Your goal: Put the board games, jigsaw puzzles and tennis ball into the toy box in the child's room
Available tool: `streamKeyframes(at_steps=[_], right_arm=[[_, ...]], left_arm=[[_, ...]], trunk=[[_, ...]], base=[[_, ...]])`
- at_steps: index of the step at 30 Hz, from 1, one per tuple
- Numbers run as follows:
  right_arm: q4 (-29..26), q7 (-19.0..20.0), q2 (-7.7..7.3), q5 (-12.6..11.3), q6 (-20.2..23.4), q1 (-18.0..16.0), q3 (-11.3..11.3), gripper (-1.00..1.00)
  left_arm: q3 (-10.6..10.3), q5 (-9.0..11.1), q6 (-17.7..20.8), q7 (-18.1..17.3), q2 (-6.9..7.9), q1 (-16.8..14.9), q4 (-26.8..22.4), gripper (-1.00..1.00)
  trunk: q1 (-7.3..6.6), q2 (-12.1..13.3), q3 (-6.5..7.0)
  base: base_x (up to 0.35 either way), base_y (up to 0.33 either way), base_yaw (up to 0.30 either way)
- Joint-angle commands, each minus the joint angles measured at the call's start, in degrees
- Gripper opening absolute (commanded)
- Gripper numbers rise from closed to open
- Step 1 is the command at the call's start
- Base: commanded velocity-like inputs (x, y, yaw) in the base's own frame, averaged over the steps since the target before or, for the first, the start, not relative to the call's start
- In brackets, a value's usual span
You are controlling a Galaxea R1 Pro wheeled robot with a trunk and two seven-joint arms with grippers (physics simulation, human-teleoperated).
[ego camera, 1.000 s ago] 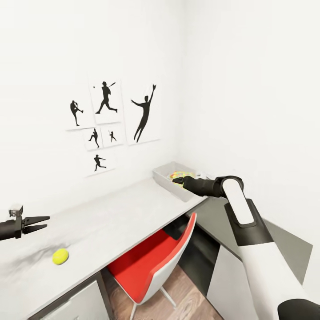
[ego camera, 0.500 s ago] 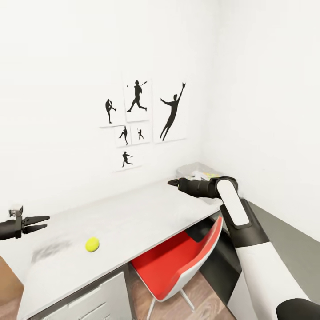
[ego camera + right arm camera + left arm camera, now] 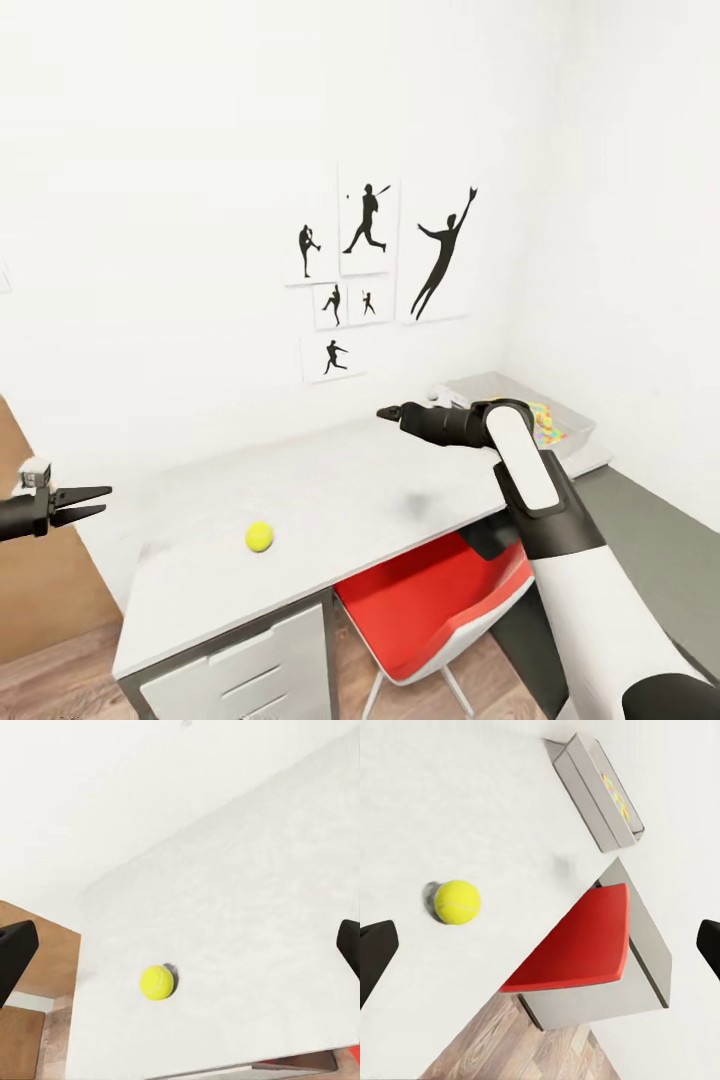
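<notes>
Ball alone on the table, both claws empty above it.

At the far left the left gripper hangs off the table's end, jaws parted, holding nothing. The ball lies on the table near its front edge, well apart from both claws. A red chair sits tucked under the table. The right gripper reaches over the table's back part, empty, its fingertips wide apart in the wrist view. At the far right end sits the toy box, coloured pieces showing inside.

Tennis ball alone on pale table, dark fingertips wide apart at frame edges
</notes>
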Motion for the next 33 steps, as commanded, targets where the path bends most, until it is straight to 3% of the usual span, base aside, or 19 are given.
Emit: streamKeyframes(at_steps=[1, 21, 33], right_arm=[[-0.1, -0.6, 0.00, -0.6, 0.1, 0.0, 0.0, 1.00], [-0.1, -0.7, -0.09, -0.5, 0.0, 0.8, -0.1, 1.00], [0.0, -0.7, -0.09, -0.5, 0.0, 0.9, -0.1, 1.00]], left_arm=[[0.4, -0.6, 0.6, -0.3, -0.02, -0.1, 0.0, 1.00], [0.3, -0.6, 0.6, -0.3, -0.04, -0.1, 0.0, 1.00], [0.2, -0.6, 0.6, -0.3, -0.06, -0.1, 0.0, 1.00]], trunk=[[0.02, -0.1, -0.05], [0.02, -0.1, 1.55], [0.02, -0.1, 2.54]], base=[[0.000, 0.001, 0.242], [0.000, 0.001, 0.164], [0.063, 0.186, 0.176]])
